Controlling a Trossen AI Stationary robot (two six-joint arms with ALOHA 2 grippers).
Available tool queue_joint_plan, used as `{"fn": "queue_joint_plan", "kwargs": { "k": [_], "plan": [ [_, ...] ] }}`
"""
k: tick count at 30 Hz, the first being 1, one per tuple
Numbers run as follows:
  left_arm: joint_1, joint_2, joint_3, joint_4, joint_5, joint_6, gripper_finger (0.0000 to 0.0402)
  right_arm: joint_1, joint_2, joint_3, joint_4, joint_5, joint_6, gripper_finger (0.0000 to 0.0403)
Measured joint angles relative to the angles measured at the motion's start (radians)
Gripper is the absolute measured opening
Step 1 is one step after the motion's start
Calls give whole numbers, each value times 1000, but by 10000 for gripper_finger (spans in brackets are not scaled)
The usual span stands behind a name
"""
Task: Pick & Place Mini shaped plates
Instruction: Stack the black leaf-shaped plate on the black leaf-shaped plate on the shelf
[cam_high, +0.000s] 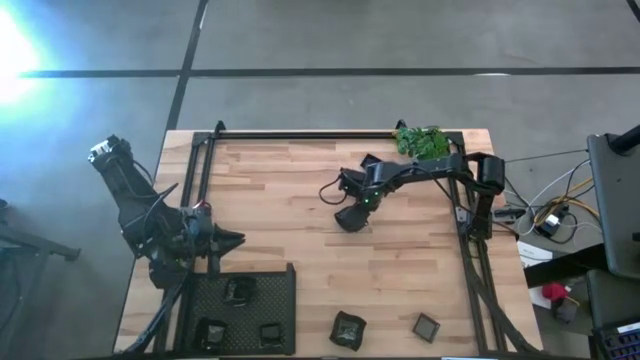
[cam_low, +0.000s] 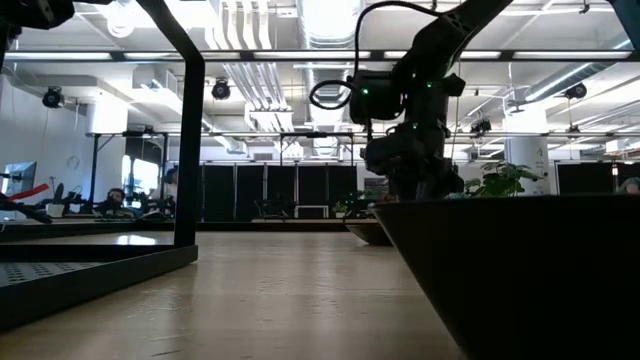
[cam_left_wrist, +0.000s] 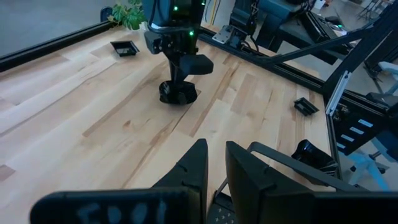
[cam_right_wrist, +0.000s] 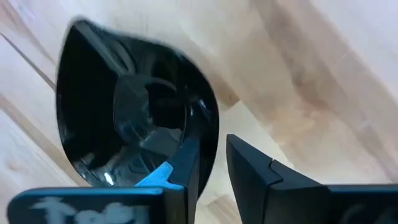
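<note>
My right gripper reaches to the middle of the table and is closing on a round dark mini plate, which fills the right wrist view. My left gripper hovers slightly open and holding nothing at the table's left, just beyond the black mesh tray. Three mini plates lie in the tray. Two more rest on the wood near the near edge, one wavy-edged and one square. Another square plate sits near the green plant. My right gripper is closing on the round plate's rim, one finger inside the bowl and the other outside. The fingers come from above, pointing down. The plate sits on the wood, not yet lifted.
Black frame rails run along the far, left and right sides of the table. The plant stands at the far right corner. In the low view a dark dish looms close in front and hides the right gripper's lower end. Bare wood lies between the arms.
</note>
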Motion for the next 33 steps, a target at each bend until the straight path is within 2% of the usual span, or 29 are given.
{"fn": "queue_joint_plan", "kwargs": {
  "k": [4, 8, 14, 22, 27, 33],
  "plan": [
    [0, 0, 0, 0, 0, 0, 48, 0, 0, -17, 10, -8, -2, 62],
    [0, 0, 0, 0, 0, 0, 48, 1, 0, -16, 13, -14, -4, 19],
    [0, 0, 0, 0, 0, 0, 48, 5, -5, 22, 8, 4, -20, 8],
    [3, 0, 0, 0, 0, 27, 48, 11, -54, 204, -10, 54, -36, 8],
    [34, 0, 0, 9, -1, 125, 48, 30, -58, 360, -15, 51, -86, 8],
    [117, 0, 0, 62, -3, 303, 48, 68, -58, 472, -15, 127, -130, 8]
  ]
}}
